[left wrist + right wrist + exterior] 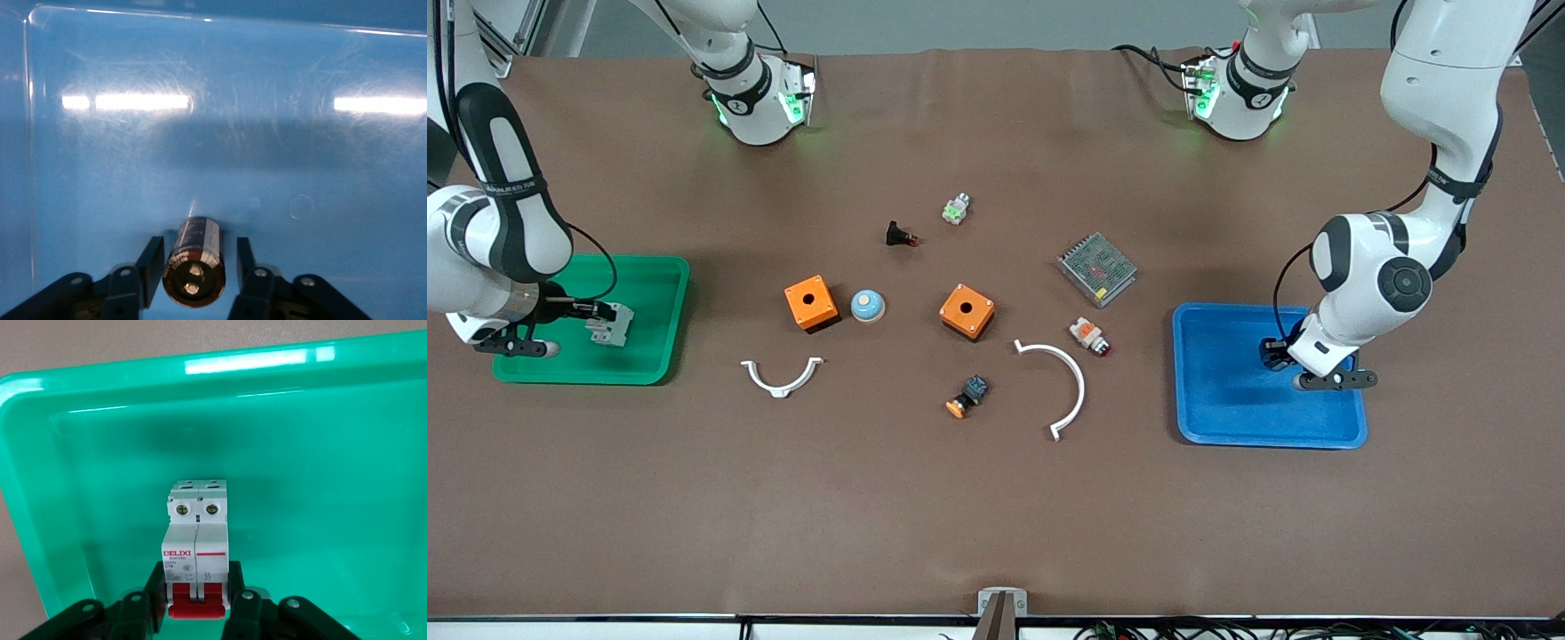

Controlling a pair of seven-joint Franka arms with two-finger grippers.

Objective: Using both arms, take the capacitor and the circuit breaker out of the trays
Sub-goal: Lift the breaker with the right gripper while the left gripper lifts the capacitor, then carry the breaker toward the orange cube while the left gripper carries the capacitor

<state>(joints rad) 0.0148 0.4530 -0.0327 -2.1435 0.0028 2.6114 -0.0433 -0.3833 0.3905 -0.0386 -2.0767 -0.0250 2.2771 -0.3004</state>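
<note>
The capacitor (193, 257), a small black cylinder with a silvery end, lies on the floor of the blue tray (1227, 418) between the fingers of my left gripper (195, 250). Those fingers stand apart from it with a gap showing. In the front view my left gripper (1272, 354) is low in that tray and hides the capacitor. The breaker (197, 533), white-grey with red levers, is in the green tray (649, 293). My right gripper (197, 577) is shut on its sides near the lever end. The breaker (611, 324) and right gripper (600, 313) also show in the front view.
Between the trays lie two orange boxes (811, 303) (967, 311), a blue dome button (867, 306), a black button part (901, 236), a green-white part (956, 209), a metal-mesh box (1097, 268), an orange-and-white cylinder (1090, 336), an orange-black button (967, 396) and two white curved pieces (782, 378) (1063, 382).
</note>
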